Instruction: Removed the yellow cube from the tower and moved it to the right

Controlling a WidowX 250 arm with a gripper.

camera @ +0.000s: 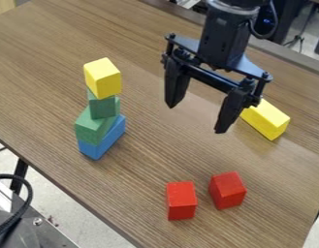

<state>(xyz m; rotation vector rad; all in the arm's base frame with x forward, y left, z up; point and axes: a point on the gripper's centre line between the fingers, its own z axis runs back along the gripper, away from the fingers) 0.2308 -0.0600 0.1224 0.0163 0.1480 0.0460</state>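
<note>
Toward the lower left edge of the wooden table [45, 63], a tower stands upright, with the yellow cube [103, 78] on top. Under the cube comes a small green block [104, 107], then a larger green block [92, 127], and at the bottom a blue block [104, 142] resting on the table. The black claw [196, 117] hangs over the table to the right of the tower and apart from it, open, its two fingers spread wide. A longer yellow block [266, 119] lies on the table farther right, partly hidden behind one finger. Closer to the bottom of the view, two red blocks [181, 200] sit near each other, apart from the tower.
</note>
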